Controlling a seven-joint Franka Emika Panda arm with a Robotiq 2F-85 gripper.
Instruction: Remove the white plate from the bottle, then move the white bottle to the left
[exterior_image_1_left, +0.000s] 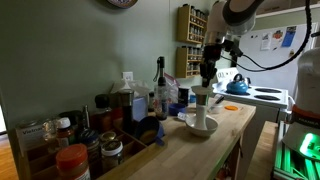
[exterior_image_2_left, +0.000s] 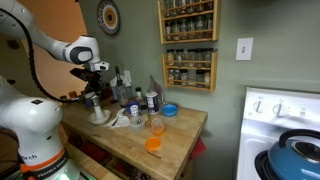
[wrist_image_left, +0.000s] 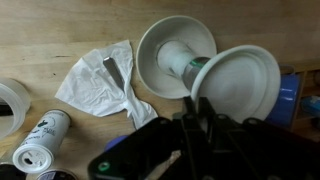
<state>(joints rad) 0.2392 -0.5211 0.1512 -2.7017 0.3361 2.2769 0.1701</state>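
Gripper (wrist_image_left: 197, 108) pinches white plate (wrist_image_left: 238, 85) rim, hiding top of white bottle (wrist_image_left: 179, 59).

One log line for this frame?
phase: plate removal | gripper: at white plate rim, closure unclear | white plate: atop white bottle | white bottle: upright in bowl

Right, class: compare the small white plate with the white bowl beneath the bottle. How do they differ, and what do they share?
The white plate sits on top of the white bottle; the white bowl rests on the wooden counter. The plate is flat; the bowl is deeper, with the bottle standing inside it. Both are round and plain white.
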